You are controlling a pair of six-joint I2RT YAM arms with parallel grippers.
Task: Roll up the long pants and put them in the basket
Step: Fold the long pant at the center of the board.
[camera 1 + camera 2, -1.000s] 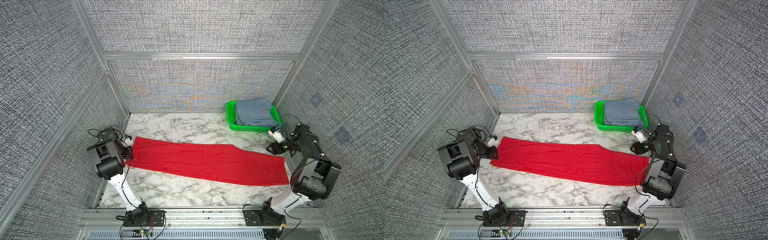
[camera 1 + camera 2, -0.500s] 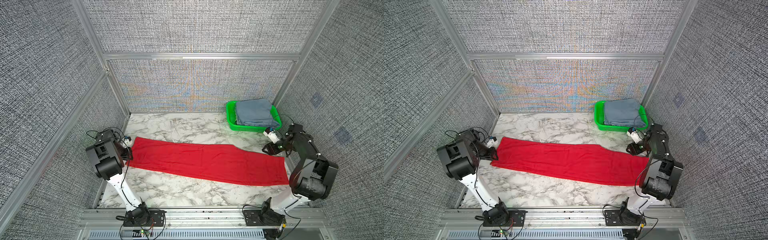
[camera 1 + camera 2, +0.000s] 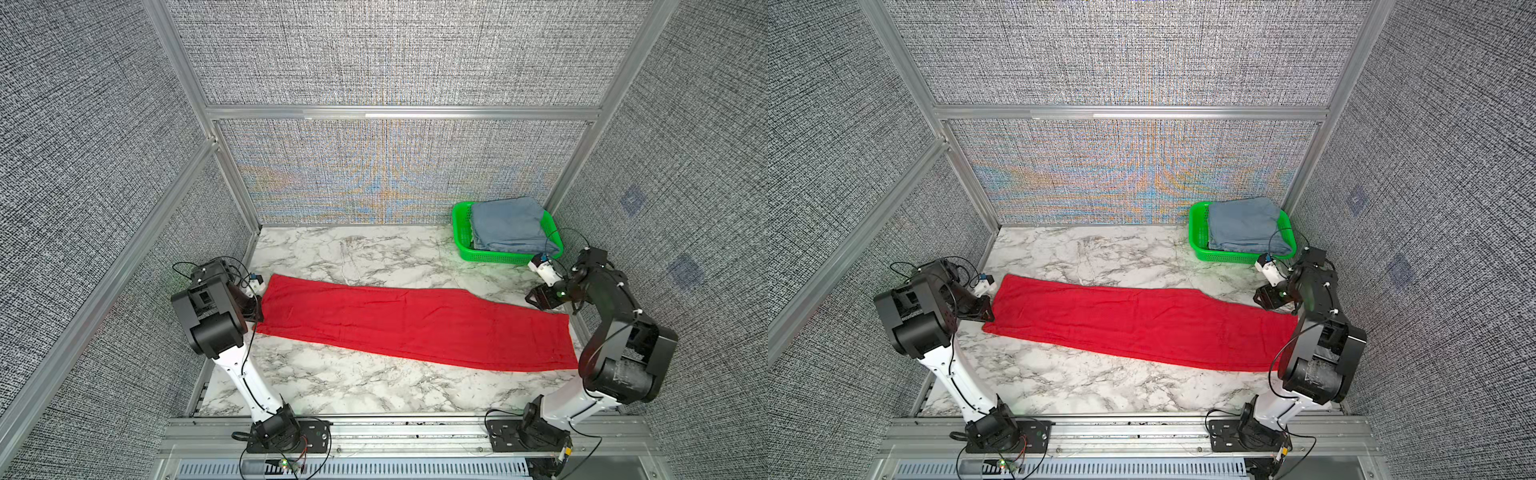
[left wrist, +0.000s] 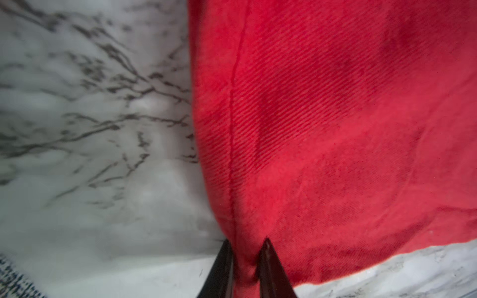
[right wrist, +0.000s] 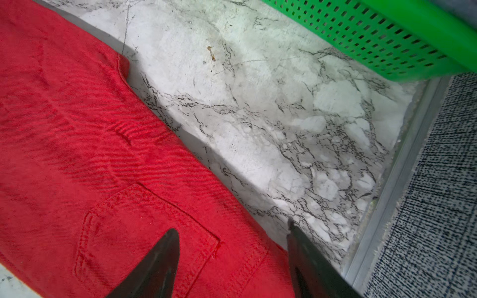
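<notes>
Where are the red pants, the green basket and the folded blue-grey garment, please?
red pants [image 3: 415,328]: in a top view, middle of the cloth.
green basket [image 3: 498,257]: in a top view, its near wall.
folded blue-grey garment [image 3: 507,224]: in a top view, its upper face.

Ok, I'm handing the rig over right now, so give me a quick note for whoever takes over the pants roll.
The left tool is shut, pinching the edge of the long pants at their narrow end.
The right tool is open above the pocket corner at the opposite end, gripping nothing.
The pants lie flat, full length, on the marble table. The green basket holding a folded blue-grey garment sits at the back.
Done: pants laid out, one end gripped.
Left: the whole roll; no turn is made yet.
</notes>
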